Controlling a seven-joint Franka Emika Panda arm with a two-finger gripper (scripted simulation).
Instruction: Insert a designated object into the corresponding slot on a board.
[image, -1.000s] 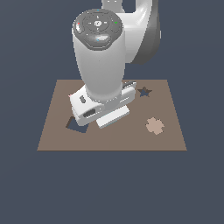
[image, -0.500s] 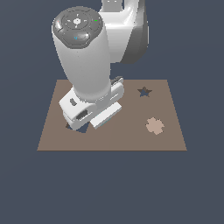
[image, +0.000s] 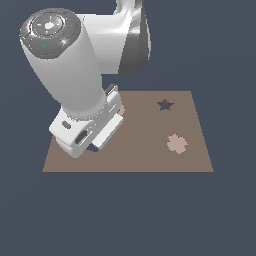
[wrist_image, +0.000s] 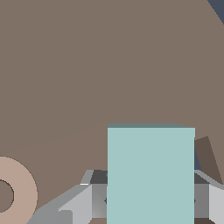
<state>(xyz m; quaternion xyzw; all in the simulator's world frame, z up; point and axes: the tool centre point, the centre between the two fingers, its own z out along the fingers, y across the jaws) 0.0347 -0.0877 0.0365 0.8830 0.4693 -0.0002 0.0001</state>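
Note:
In the wrist view my gripper (wrist_image: 148, 202) is shut on the light teal block (wrist_image: 151, 175), with a grey finger (wrist_image: 81, 202) on each side of it. The block hangs close over the brown board (wrist_image: 87, 65). A sliver of the dark rectangular slot (wrist_image: 204, 157) shows beside the block; the rest is hidden under it. In the exterior view my hand (image: 85, 132) covers the board's (image: 150, 150) left part, and only a dark bit of the slot (image: 93, 148) shows below it. The block is hidden there.
A dark star-shaped hole (image: 164, 105) lies at the board's far right. A tan lobed piece (image: 176, 144) lies on the right. A tan ring (wrist_image: 11, 194) lies near the gripper, partly seen in the exterior view (image: 121, 109).
The arm has swung toward the exterior view's left and nearer the board's front edge. The hand now covers the dark slot that showed before.

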